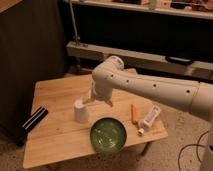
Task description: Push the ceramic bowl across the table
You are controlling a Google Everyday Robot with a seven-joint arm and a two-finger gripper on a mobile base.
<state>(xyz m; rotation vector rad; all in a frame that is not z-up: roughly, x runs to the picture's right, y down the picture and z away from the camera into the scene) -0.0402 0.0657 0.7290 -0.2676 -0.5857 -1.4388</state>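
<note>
The pincer [98, 100] is hanging behind the ceramic bowl [108, 135] and clear of it, close to a white upturned cup [81, 112] — spread open. The bowl is sitting near the table's [55, 142] front edge — an orange stick [134, 112] and a white tube [150, 117] are lying behind it, to the right.

White end effector [98, 101] hangs above the pale, grained plank desk [55, 137]. In front of it sits the glossy green ceramic bowl [108, 135], pale-streaked inside. Just beside it is a white cup [81, 111], and on its other side an orange stick [134, 112].
</note>
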